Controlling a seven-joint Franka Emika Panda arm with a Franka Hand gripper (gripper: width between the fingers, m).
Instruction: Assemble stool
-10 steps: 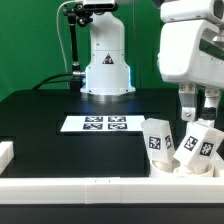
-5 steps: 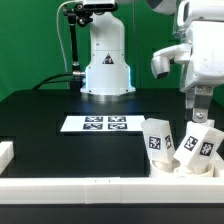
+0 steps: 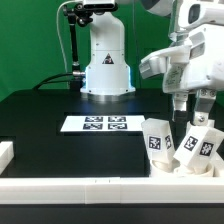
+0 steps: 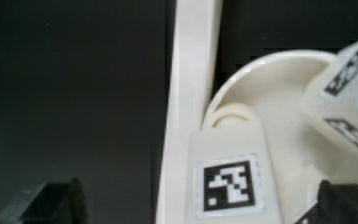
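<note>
Exterior view: white Franka arm sat at the exterior view's right, wrist tilted, its two-finger tool (image 3: 196,104) hanging above the stool parts with nothing between the fingers. Fingers looked parted and released, though the angle was poor, so that is a hedge from this view alone. The stool's thick round white plastic disc seat (image 3: 190,167) lay on the black counter (image 3: 60,105) in the near corner at the exterior view's right, tight against the long white border rail (image 3: 100,184). Two short blocky white legs with black-and-white square tags stood on the seat, both tilted: one leg (image 3: 158,138) toward the exterior view's left, the other leg (image 3: 201,140) just beside it, directly under the tool. The thin flat white marker board (image 3: 98,124) with its tags lay mid-counter, well apart from the seat. White robot base (image 3: 106,60) stood at the back of the counter.

Wrist view: both dark fingertips (image 4: 55,203) showed at the frame's corners, spread wide, gripping nothing. Between them a tagged white part (image 4: 229,183) lay beside the rail (image 4: 194,60), with the seat's curved rim (image 4: 274,75) behind it. Blurred tagged leg faces (image 4: 357,100) sat at the frame edge.
</note>
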